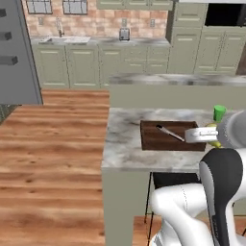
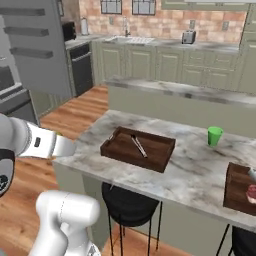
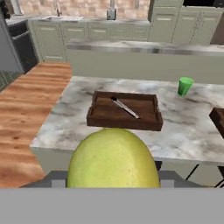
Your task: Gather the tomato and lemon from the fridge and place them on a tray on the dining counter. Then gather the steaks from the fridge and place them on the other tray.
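Stood well off to the hand's far left: the fridge (image 2: pixel 30 50), tall and grey, shelves showing on its open side in the right base view, a slice of grey door with dark handles at the edge of the left base view. Ran behind everything, far ahead of the hand: sage-green wall cabinets (image 1: pixel 81 65) with a sink (image 1: pixel 65 40) and a toaster (image 1: pixel 124 34) under a brick backsplash. Lay below and to the hand's left: wooden floor (image 1: pixel 53 144). Stretched just ahead of the hand: the dining desk (image 2: pixel 195 165), marbled grey-white top on a green base, black stools (image 2: pixel 127 202) tucked under its near edge.

Sat on that top, straight ahead of the hand: a dark wooden tray (image 3: pixel 124 110) with a thin metal utensil (image 3: pixel 126 108) lying slantwise inside. Stood farther ahead and to the right: a green cup (image 3: pixel 185 85).

Shown by the right base view: a second dark tray (image 2: pixel 240 187) far to the hand's right, a red-pink thing at its edge, too cropped to name. Shown by the hand view: the grip itself.

Clamped on the lemon (image 3: pixel 113 159): the hand (image 3: pixel 113 177), short of the desk's near edge, the yellow-green ball filling the space between the fingers. Peeked out in the left base view as a yellow sliver beside the wrist.
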